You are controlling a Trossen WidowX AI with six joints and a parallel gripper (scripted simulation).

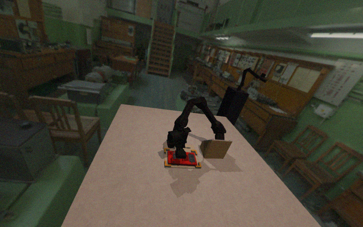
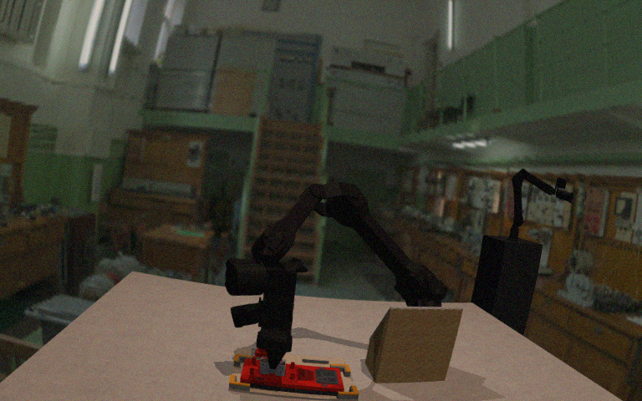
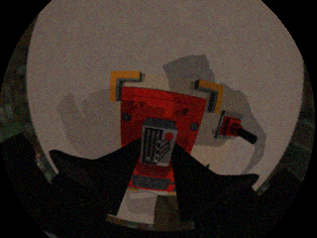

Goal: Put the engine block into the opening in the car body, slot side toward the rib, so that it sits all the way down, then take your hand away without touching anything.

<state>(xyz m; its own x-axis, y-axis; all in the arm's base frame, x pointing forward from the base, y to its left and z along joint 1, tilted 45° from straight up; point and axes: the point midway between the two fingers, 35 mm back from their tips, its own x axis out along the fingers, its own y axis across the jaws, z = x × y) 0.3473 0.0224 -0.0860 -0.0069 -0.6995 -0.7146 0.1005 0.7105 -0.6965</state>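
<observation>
The red car body (image 1: 174, 161) (image 2: 303, 386) (image 3: 131, 134) lies flat between orange corner brackets. The grey engine block (image 2: 279, 372) (image 3: 158, 151) is at the opening in the car body, its dark slots facing up toward the wrist camera. It looks upright and square to the car; its depth in the opening and the rib are hard to make out. My gripper (image 1: 181, 156) (image 2: 275, 364) (image 3: 157, 143) points straight down and is shut on the engine block, with one black finger against each side.
Orange corner brackets (image 1: 198, 165) (image 2: 352, 392) (image 3: 116, 88) stand close around the car. A small red part with a black rod (image 3: 230, 124) stands beside the car in the wrist view. A tan wedge-shaped block (image 1: 216, 149) (image 2: 416, 345) stands to the right, in front of the arm's base.
</observation>
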